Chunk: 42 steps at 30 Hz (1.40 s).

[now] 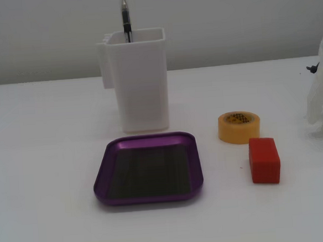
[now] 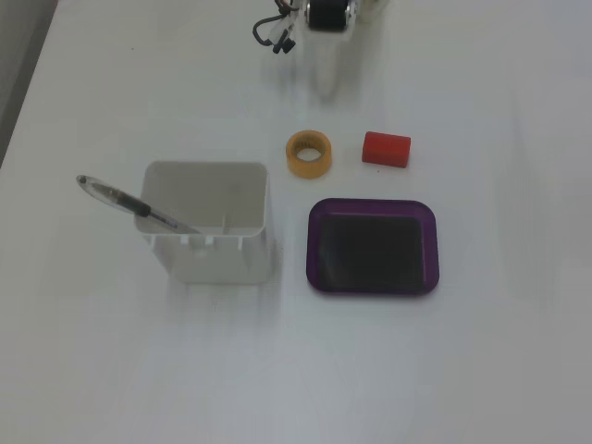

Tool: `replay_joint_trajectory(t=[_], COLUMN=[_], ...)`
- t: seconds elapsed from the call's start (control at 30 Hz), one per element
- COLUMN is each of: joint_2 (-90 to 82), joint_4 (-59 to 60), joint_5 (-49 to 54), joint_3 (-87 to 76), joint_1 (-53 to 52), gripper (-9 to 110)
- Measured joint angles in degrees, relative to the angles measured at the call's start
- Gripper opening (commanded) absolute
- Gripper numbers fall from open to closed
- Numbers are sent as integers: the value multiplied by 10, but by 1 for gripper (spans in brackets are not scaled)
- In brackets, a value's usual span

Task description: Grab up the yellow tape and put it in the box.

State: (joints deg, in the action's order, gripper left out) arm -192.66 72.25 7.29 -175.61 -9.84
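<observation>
The yellow tape lies flat on the white table, its hollow centre facing up, right of the box. It also shows in the other fixed view. The box is a shallow purple tray with a dark bottom, and it is empty in both fixed views. My white gripper stands at the right edge of a fixed view, apart from the tape. In the other fixed view it comes in from the top edge, just above the tape. It blends with the table, so its jaws are unclear. It holds nothing I can see.
A red block lies beside the tape, close to the box's corner. A tall white container with a pen in it stands next to the box.
</observation>
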Motion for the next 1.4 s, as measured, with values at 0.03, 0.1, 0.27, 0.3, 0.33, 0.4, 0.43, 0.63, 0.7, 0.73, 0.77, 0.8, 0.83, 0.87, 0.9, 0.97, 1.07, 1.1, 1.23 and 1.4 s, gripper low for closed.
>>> replay_joint_trajectory(t=[0.03, 0.1, 0.27, 0.3, 0.33, 0.4, 0.43, 0.63, 0.7, 0.73, 0.77, 0.8, 0.83, 0.87, 0.9, 0.97, 1.07, 1.1, 1.23, 1.4], joint_2=[0, 0, 0, 0, 0, 0, 0, 0, 0, 0, 0, 0, 0, 0, 1, 1, 1, 1, 23, 136], joint_4=[0, -7, -8, -8, -8, -8, -8, -10, -18, -26, -35, -45, -57, -74, -87, -104, -115, -116, -117, -127], joint_5=[0, 0, 0, 0, 0, 0, 0, 0, 0, 0, 0, -2, -4, -11, -23, -51, -82, -84, -87, -87], joint_3=[0, 0, 0, 0, 0, 0, 0, 0, 0, 0, 1, 6, 17, 34, 54, 85, 130, 139, 154, 195], joint_1=[0, 0, 0, 0, 0, 0, 0, 0, 0, 0, 0, 0, 0, 0, 0, 0, 0, 0, 0, -4], gripper=[3, 3, 3, 3, 3, 3, 3, 3, 3, 3, 3, 3, 3, 3, 3, 3, 3, 3, 3, 3])
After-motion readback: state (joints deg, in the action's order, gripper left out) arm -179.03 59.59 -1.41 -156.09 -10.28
